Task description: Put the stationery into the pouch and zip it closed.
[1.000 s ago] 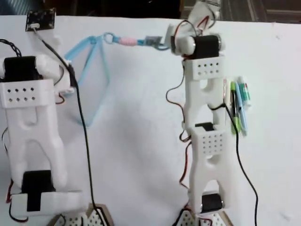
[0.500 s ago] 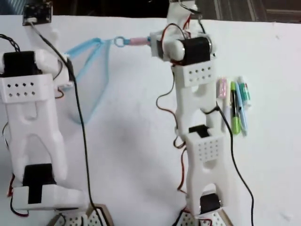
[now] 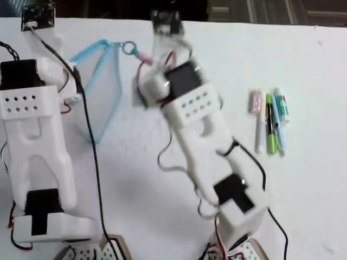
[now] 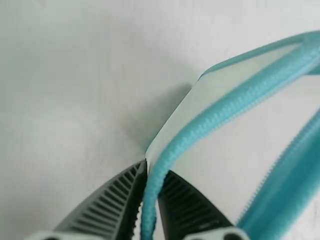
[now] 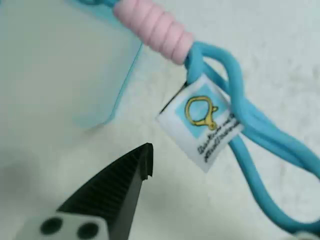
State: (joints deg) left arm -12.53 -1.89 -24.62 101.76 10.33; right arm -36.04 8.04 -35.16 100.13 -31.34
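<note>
- Beside the right arm [image 3: 200,124] lay the pens [image 3: 269,123]; they looked light and hard, best pinched at the middle.
- Farther off, the left gripper [image 4: 150,185] was squeezed tight on the zip edge of the soft, floppy pouch [image 3: 103,86].
- Farthest, the right gripper [image 5: 227,190] gaped wide and empty by the cord [image 5: 260,130].

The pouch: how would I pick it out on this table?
Start at the white table and go to its far side beside the left arm. The pouch lies there, its rim pinched in the left gripper. Unlike the coloured pens off to the right, it is see-through, edged with a light blue zip, with a pink bead on its loop.
</note>
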